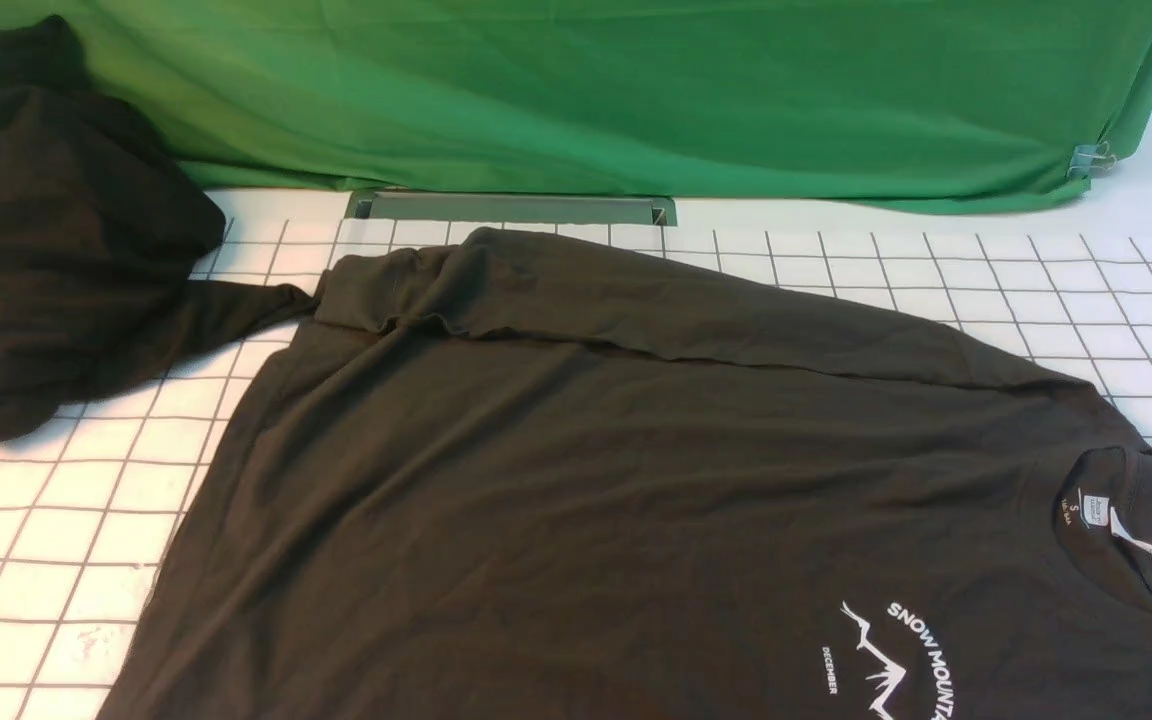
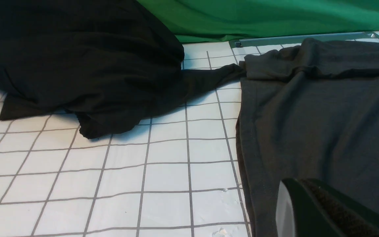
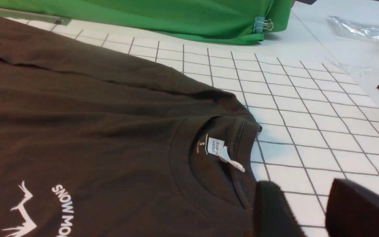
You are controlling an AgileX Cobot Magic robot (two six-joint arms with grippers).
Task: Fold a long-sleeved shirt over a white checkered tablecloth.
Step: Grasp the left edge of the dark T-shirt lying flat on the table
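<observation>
**Location.** The long-sleeved shirt (image 1: 576, 480) lies face up on the white checkered tablecloth (image 1: 1036, 290) and covers most of its middle. Its near part runs out of the front view.

**Orientation.** The crew collar (image 3: 179, 154), with its neck label (image 3: 216, 144), points to the robot's right. The hem (image 1: 236, 480) points left, towards a separate black garment (image 1: 46, 250). The long axis therefore runs left to right, with the collar end a little nearer the robot. One sleeve (image 1: 736, 320) is laid along the far edge of the body.

**Handling.** The shirt should be treated as light, limp cotton. It will likely sag, crease and drag on the cloth rather than hold any shape. It is not fragile. A single pinch would probably bunch it, so lifts should be kept low and both ends supported.

**Grasp points.**
- Take a firm edge: the ribbed collar, the far shoulder seam or a hem corner.
- Avoid the loose middle panel.

**Hands.**
- The left hand (image 2: 304, 194) is clenched near the hem edge, with no cloth visibly in it.
- The right hand (image 3: 303, 187) is released and empty. Bare tablecloth shows between its fingers, just beside the collar.
</observation>
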